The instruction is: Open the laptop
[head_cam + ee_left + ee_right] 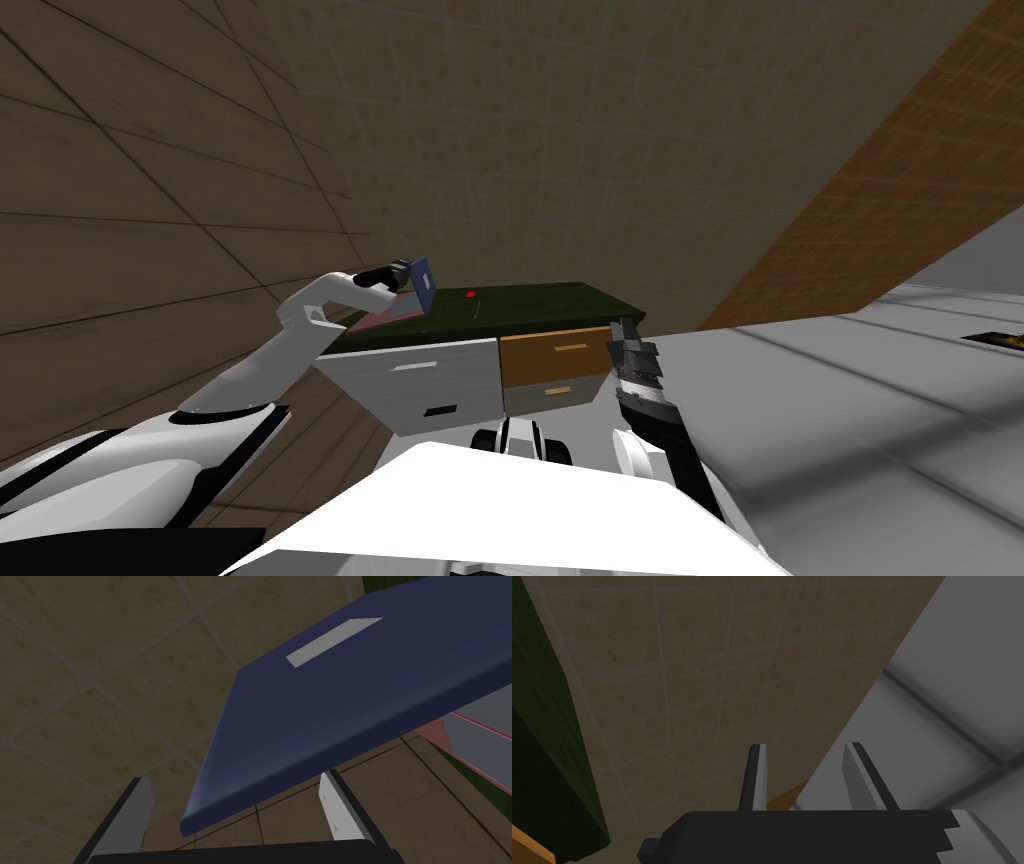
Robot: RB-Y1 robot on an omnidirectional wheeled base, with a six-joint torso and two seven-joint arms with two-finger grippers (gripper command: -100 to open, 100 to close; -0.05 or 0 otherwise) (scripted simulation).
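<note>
- Left gripper [235, 776]: fingers wide apart, clamping nothing; the corner of the laptop [350, 691] lid lies across the gap between them.
- Laptop: on the left end of the dark green desk [540, 305]; navy lid raised off the pink base [435, 731].
- Drawers: grey drawer [420, 380] left, brown drawer [555, 360] right, below the desk top.
- Right gripper [806, 746]: off the desk's right end, fingers narrowly apart, empty.

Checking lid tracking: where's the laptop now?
Head view: the laptop sits at the left end of the green-topped cabinet, blue lid raised at the left hand.
</note>
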